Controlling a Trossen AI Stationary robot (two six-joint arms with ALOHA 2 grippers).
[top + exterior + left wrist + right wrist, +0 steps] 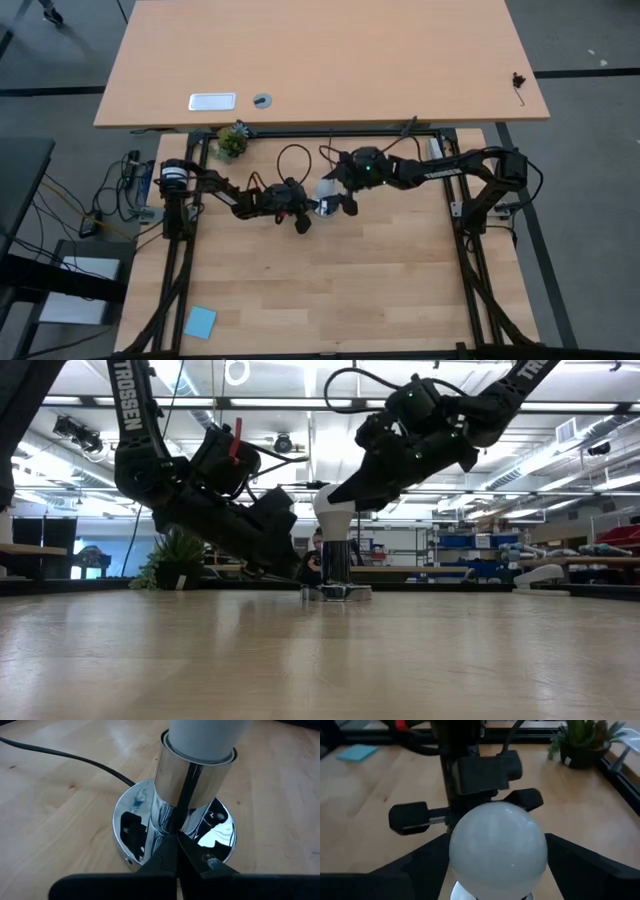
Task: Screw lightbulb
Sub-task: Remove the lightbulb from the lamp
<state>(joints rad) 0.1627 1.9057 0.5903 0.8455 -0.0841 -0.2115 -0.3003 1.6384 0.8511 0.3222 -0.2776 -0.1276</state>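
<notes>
Centrally in the high view, the lightbulb (497,847) is clamped between the right gripper (495,865) jaws, seated in the chrome socket (172,827), whose base is pinched by the left gripper (176,851).

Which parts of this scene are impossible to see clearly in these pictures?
- Lightbulb screw base: hidden inside the chrome socket in the left wrist view, so thread depth is unknown.
- Socket in the right wrist view: covered by the bulb.
- Bulb's top in the left wrist view: cut off by the edge.
- Left gripper in the high view: too small.
</notes>
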